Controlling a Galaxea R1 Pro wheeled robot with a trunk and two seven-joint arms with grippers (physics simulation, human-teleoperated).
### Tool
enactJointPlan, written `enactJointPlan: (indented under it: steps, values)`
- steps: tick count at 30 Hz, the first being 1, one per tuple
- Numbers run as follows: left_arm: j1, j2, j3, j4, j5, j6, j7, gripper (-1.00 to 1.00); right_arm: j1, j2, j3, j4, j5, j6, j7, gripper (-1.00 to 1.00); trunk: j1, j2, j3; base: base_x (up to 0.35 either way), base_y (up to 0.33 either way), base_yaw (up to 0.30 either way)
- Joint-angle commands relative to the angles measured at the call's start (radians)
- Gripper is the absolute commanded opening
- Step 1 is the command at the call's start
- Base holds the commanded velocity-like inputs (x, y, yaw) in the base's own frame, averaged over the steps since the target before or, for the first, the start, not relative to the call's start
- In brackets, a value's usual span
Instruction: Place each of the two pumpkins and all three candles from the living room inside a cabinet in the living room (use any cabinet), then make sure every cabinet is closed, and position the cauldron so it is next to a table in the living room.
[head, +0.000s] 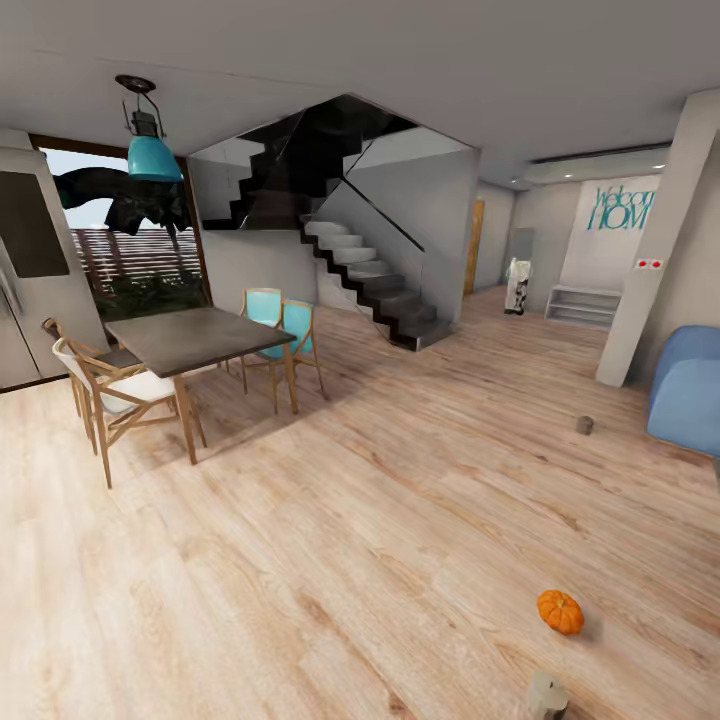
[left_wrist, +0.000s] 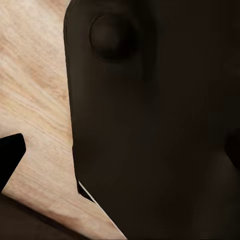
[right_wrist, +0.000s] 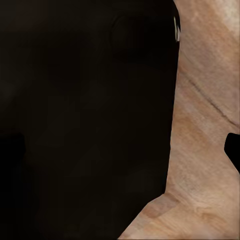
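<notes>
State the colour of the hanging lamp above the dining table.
Teal lamp, seen best in the head view.

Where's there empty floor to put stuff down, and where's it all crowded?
The biggest bare stretch is the wooden floor between the dining table and the pumpkin. There is more free floor between the staircase and the blue sofa. It is crowded around the dining table, where chairs stand close, and slightly near the pumpkin and the pale candle.

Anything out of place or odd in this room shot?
Yes: small items lie loose on the wooden floor. An orange pumpkin sits in the open, a pale candle lies just nearer the camera, and a small grey candle sits farther off near the blue sofa. Nothing looks spilled or broken.
</notes>
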Motion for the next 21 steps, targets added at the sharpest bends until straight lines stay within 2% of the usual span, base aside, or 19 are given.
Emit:
enactJointPlan:
  steps: [1, 6, 21]
  values:
    - [-0.005, 0.006, -0.003, -0.005, -0.002, -0.006, -0.003, 1.0, 0.006, -0.001, -0.006, 0.004, -0.005, -0.006, 0.004, 1.0, 0.0, 0.0, -0.001, 0.0, 0.001, 0.0]
    - [-0.005, 0.008, -0.001, -0.005, -0.002, -0.029, 0.0, 1.0, 0.008, -0.003, -0.014, 0.0, -0.004, -0.024, 0.004, 1.0, 0.0, 0.0, -0.001, 0.0, 0.0, 0.0]
    - [-0.005, 0.009, -0.001, -0.004, -0.002, -0.024, 0.001, 1.0, 0.005, -0.004, -0.011, 0.0, -0.004, -0.018, 0.004, 1.0, 0.0, 0.0, -0.001, 0.0, 0.0, 0.003]
